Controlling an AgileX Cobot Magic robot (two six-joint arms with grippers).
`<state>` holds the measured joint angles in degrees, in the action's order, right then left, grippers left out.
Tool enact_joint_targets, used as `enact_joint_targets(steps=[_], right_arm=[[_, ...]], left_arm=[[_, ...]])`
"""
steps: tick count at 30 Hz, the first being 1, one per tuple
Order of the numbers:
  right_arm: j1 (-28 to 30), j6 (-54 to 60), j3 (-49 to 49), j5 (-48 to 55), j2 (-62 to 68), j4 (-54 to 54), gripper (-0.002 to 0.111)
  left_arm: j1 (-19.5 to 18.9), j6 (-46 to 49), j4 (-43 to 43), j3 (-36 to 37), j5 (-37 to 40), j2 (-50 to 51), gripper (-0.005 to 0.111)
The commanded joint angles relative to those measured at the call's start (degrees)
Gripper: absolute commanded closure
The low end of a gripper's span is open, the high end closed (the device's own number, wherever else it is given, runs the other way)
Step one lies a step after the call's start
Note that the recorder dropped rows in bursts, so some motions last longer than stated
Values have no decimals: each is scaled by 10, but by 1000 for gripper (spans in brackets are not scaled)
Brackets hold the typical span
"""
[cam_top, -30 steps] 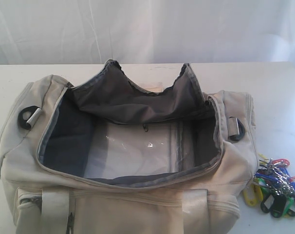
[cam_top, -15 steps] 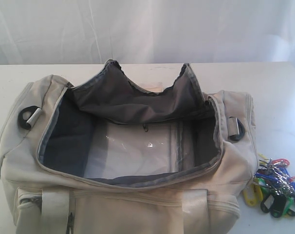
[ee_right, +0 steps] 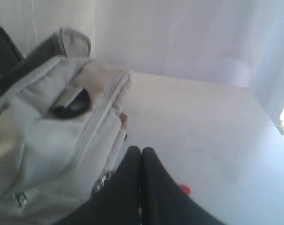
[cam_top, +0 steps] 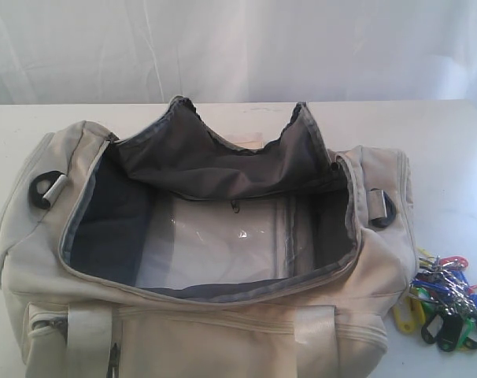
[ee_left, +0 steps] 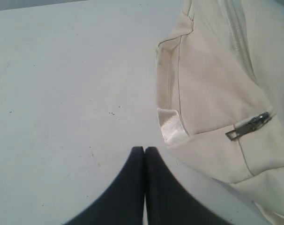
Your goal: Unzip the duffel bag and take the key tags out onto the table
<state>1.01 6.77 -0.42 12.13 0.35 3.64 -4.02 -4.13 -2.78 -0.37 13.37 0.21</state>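
The cream duffel bag (cam_top: 199, 315) lies on the white table (cam_top: 443, 150) with its zip flap folded back, showing dark grey lining and a clear inner pocket. The key tags (cam_top: 447, 303), a bunch in green, blue, red, yellow and black, lie on the table by the bag's right end. Neither gripper shows in the exterior view. My left gripper (ee_left: 145, 149) is shut and empty above bare table beside the duffel bag (ee_left: 217, 93). My right gripper (ee_right: 141, 150) is shut next to the duffel bag (ee_right: 53, 140), with only a red bit of the key tags (ee_right: 184, 189) peeking out past its fingers.
A white curtain (cam_top: 238, 47) hangs behind the table. A side-pocket zip pull (ee_left: 247, 125) sits on the bag's end near my left gripper. A black D-ring (ee_right: 72, 105) marks the bag end by my right gripper. Bare tabletop spreads behind the bag.
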Motion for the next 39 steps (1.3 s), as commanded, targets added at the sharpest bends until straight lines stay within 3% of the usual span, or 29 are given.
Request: enact_joint_targets(steps=[1, 10, 23, 39], right_arm=[[9, -1, 4, 72, -4, -40, 108], [13, -75, 4, 71, -4, -40, 108], [57, -85, 4, 71, -4, -46, 108], [58, -85, 4, 71, -4, -48, 108]], left_arm=[[2, -1, 0, 4, -2, -2, 107], [2, -1, 0, 4, -2, -2, 107], [2, -1, 0, 4, -2, -2, 107], [2, -1, 0, 4, -2, -2, 107]])
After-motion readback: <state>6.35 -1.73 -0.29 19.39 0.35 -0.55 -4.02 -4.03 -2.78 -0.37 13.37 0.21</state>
